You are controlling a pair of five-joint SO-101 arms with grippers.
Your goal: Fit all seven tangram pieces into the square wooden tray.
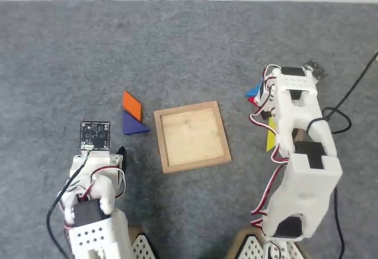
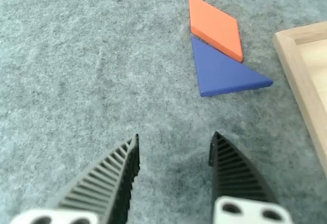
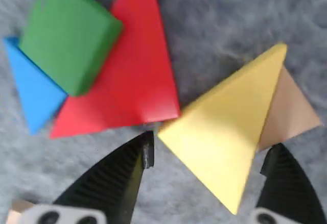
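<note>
R tool [image 3: 210, 150] spread wide, yellow triangle [image 3: 227, 132] btwn its tips; L tool [image 2: 176, 140] released.

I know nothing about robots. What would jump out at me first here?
A bare wooden tray sits mid-table between two arms. The right gripper is open over a yellow triangle, beside a red triangle and green square. Left of the tray, an orange parallelogram touches a blue triangle.

Bright, even light covers the grey carpeted table [image 1: 189, 52], and the yellow triangular piece [image 3: 225, 127] at the right gripper [image 3: 212, 152] casts thin, soft shadows.
</note>
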